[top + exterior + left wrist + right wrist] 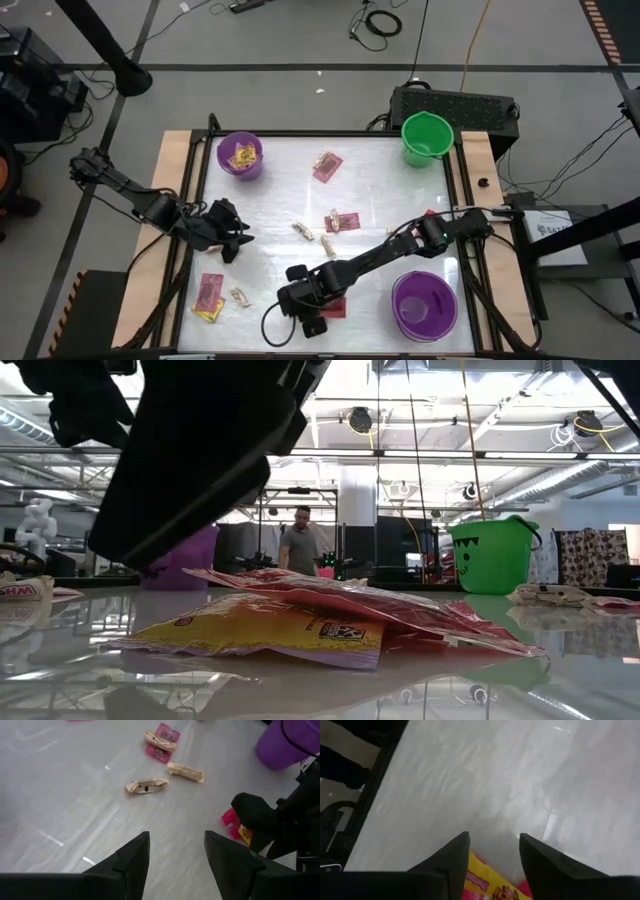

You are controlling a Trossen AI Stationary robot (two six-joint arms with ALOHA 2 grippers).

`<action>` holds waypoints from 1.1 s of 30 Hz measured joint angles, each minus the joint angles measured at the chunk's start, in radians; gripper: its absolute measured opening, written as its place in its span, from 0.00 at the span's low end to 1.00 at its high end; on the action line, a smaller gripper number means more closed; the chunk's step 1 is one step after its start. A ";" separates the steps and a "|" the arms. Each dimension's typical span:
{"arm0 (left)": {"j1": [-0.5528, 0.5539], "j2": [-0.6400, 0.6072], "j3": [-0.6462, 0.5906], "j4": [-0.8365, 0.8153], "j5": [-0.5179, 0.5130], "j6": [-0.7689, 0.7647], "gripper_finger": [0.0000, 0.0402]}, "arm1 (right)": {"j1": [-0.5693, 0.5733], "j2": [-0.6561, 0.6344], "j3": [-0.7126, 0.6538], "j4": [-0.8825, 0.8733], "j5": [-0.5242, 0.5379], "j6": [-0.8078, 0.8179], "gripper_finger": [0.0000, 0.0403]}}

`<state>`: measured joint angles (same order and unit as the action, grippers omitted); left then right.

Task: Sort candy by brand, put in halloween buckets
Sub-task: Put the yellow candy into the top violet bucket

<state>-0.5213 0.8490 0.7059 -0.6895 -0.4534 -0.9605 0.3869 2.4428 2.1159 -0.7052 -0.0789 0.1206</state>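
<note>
My right gripper hangs open near the table's near edge. It is just over a yellow packet lying on a red packet, and it is apart from them in the low view. My left gripper stands open over bare table at the left. Tan pieces and red packets lie at mid-table. A purple bucket at the far left holds yellow candy. A green bucket stands at the far right, and a second purple bucket at the near right.
More red and yellow packets and a tan piece lie at the near left. A wooden frame borders the white table. In the low view a person stands far behind the table.
</note>
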 joint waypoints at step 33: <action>-0.001 0.000 0.000 -0.009 -0.023 0.131 0.49 | 0.013 -0.005 -0.097 -0.035 0.006 0.072 0.04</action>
<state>-0.5220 0.8490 0.7059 -0.6985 -0.4767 -0.8296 0.4000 2.4382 2.0186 -0.7400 -0.0730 0.1924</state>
